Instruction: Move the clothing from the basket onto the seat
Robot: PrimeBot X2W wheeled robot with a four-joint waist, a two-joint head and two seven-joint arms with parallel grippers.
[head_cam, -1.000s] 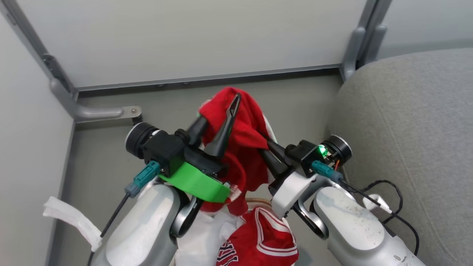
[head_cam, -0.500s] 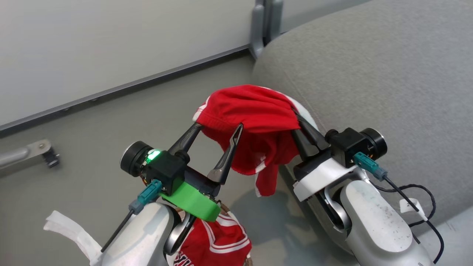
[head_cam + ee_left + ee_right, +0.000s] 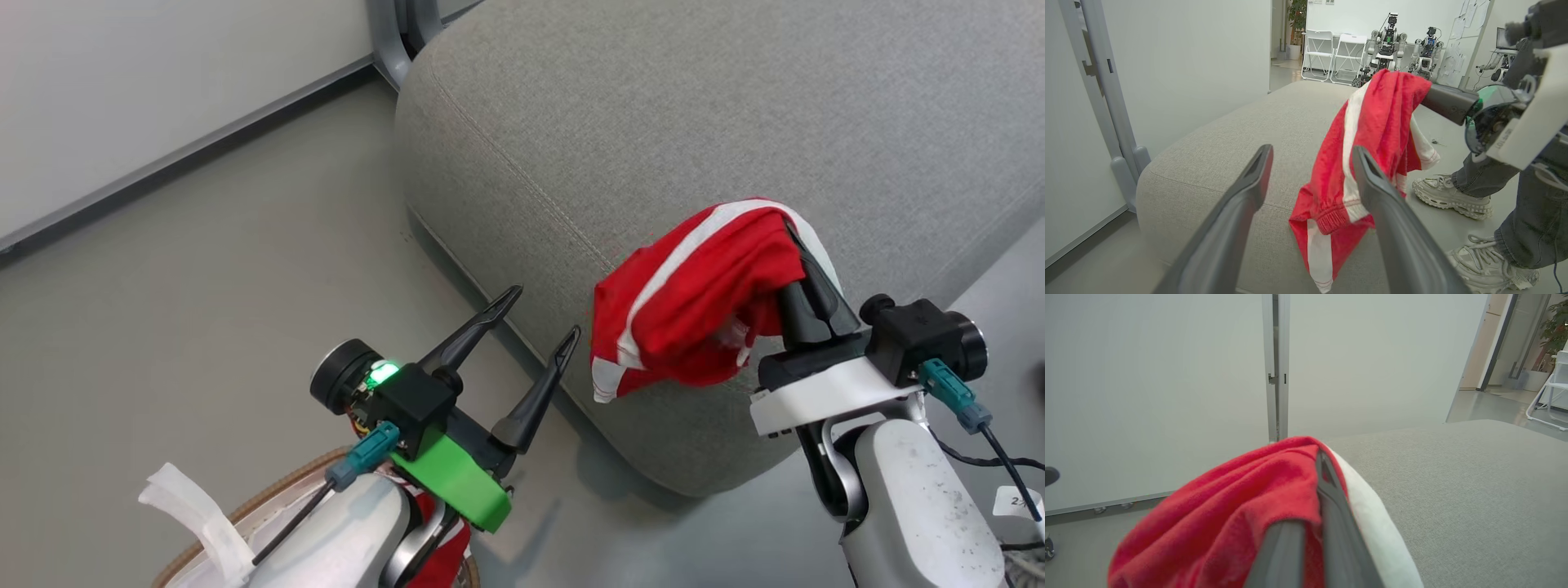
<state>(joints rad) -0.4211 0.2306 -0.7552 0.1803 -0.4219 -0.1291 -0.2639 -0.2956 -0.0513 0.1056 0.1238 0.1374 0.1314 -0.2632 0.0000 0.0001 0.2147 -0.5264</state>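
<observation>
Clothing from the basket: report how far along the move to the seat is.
Done: nothing lies on the seat yet. In hand: the right gripper is shut on the red shorts, hanging at the seat's near edge; the left gripper is open and empty. Left: set the shorts down, then fetch the red garment showing at the basket.

Burying the tips of the right gripper (image 3: 1319,463) in the red shorts (image 3: 694,302), hiding the pinch from the head view. Covering most of the basket (image 3: 245,510) behind the left forearm (image 3: 343,531) and cutting it off at the bottom edge; showing just a scrap of a second red garment (image 3: 445,549), lettering unreadable. Cropping a person's legs (image 3: 1531,228) at the left wrist view's right edge.
</observation>
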